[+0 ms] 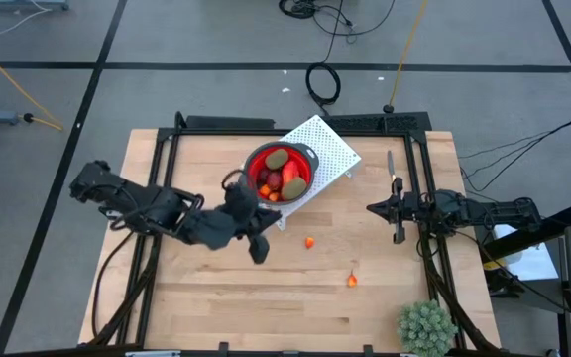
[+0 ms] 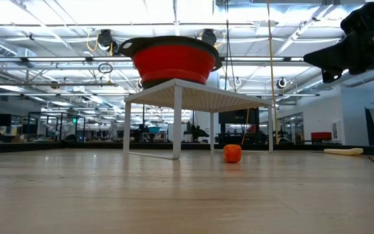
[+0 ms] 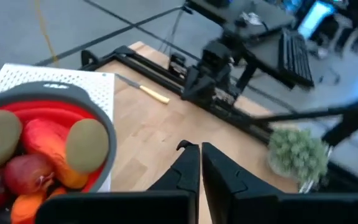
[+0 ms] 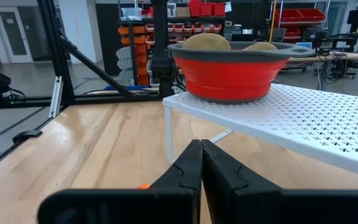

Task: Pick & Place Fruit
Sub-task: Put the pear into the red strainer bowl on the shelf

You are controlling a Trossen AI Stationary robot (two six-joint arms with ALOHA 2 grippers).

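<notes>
The high view shows the left gripper point(image 1: 258, 248) closed on nothing, beside the red bowl point(image 1: 307, 157), which stands on a white rack point(image 1: 333, 149) and already holds most of the fruit point(image 1: 280, 173). Two small orange pieces remain on the table: one point(image 1: 309, 242) lies just to the right of this gripper, the other point(image 1: 352, 281) farther toward the plant point(image 1: 426, 326). The right gripper point(image 1: 373, 208) waits closed and empty, well apart from both. The small pieces' shape is hard to make out.

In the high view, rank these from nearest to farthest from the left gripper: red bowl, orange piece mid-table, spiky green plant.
From the left gripper, shut and empty:
1. Red bowl, on the white perforated stand.
2. Orange piece, on the wood just toward the right arm's side.
3. Spiky green plant, near-right table corner.
</notes>
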